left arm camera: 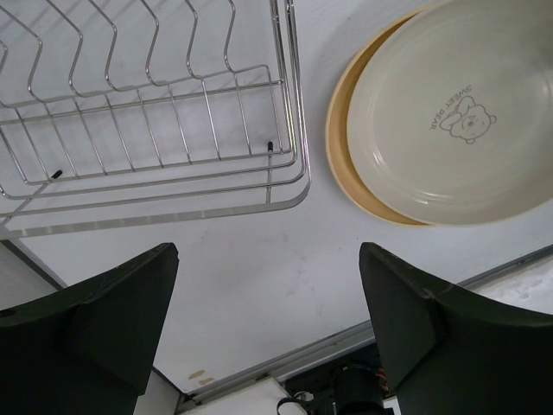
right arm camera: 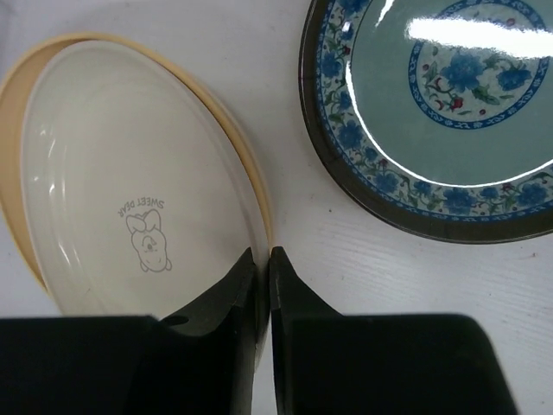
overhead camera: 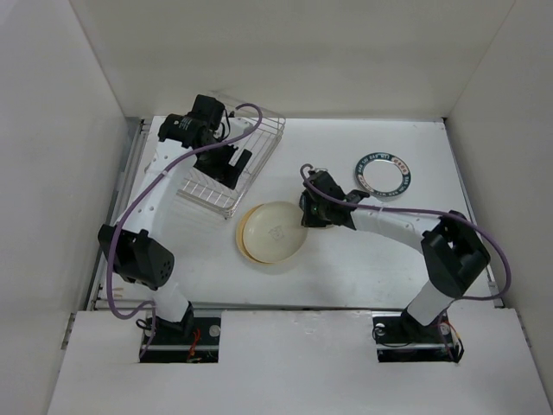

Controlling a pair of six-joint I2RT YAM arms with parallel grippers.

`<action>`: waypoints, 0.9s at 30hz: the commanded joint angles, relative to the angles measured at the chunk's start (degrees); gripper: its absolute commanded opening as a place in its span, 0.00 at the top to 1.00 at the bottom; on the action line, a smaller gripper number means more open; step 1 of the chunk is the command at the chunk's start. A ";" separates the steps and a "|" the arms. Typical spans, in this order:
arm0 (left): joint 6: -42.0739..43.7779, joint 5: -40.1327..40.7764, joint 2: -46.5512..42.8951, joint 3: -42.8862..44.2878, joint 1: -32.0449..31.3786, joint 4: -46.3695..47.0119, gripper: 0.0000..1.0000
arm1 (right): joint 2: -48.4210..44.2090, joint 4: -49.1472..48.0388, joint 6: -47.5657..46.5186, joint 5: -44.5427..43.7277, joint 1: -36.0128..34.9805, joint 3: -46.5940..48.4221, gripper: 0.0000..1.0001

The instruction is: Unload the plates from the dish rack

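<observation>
Right wrist view: right gripper (right arm camera: 263, 255) is pinching one glossy round cream plate (right arm camera: 130, 173), stacked on one tan plate (right arm camera: 9, 130); left gripper (left arm camera: 268, 251) is gaping empty, wire dish rack (left arm camera: 285, 130) just ahead

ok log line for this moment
left gripper open by dish rack | right gripper shut on cream plate atop tan plate

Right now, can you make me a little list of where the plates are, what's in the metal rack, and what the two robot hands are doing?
rack: silver wire dish rack, far left on the white table, no plate visible in it
stack: round cream plate with a bear print, on top of a tan plate, beside the rack
third plate: round flowered plate with dark rim, lying alone to the right
left gripper: open, holding nothing, above the rack
right gripper: shut on the cream plate's rim
</observation>
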State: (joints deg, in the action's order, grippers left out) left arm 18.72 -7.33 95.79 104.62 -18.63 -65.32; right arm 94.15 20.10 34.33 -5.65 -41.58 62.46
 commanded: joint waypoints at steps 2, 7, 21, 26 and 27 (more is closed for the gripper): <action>0.00 1.71 -3.68 1.64 -0.09 0.46 0.16 | -0.11 -2.61 0.57 -1.29 -0.43 4.34 0.80; 0.53 2.23 -3.68 2.17 -0.09 0.46 0.15 | 1.91 -0.59 0.04 -2.70 -2.09 5.48 0.67; 1.67 3.55 -4.20 2.70 -0.09 0.46 0.15 | 5.52 1.70 0.74 -3.75 -3.15 6.54 0.70; 1.67 4.08 -4.21 2.17 -0.09 0.46 0.15 | 6.92 1.70 0.74 -2.08 -3.15 7.07 0.70; 1.67 4.08 -4.21 2.17 -0.09 0.46 0.15 | 6.93 1.18 0.74 -1.48 -3.15 7.07 0.70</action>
State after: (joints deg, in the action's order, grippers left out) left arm 19.70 -4.03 94.54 105.14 -18.63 -64.99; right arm 100.14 21.82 34.79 -7.70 -44.47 67.37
